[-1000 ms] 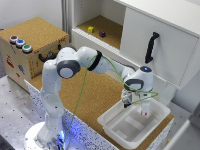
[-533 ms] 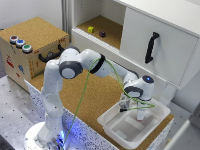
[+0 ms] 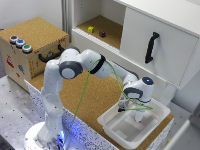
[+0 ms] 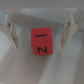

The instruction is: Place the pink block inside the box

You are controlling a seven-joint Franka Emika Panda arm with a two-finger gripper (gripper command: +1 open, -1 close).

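Lowered since a second ago, my gripper [image 3: 139, 119] now hangs inside the white bin [image 3: 112, 123] at the frame's lower right. My fingers [image 4: 9, 31] stand wide apart, gripping nothing. Centred between them, touching neither, the red block [image 4: 40, 41] rests on the bin's floor.

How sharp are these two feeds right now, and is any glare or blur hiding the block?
Wrist view: soft and close; the pink block shows clearly with dark marks on its face, while the fingertips of the gripper beside it are blurred against the box, a pale blur behind. Exterior view: evenly lit but coarse; the block shows only as a small patch, and the box's white rim looks washed out.
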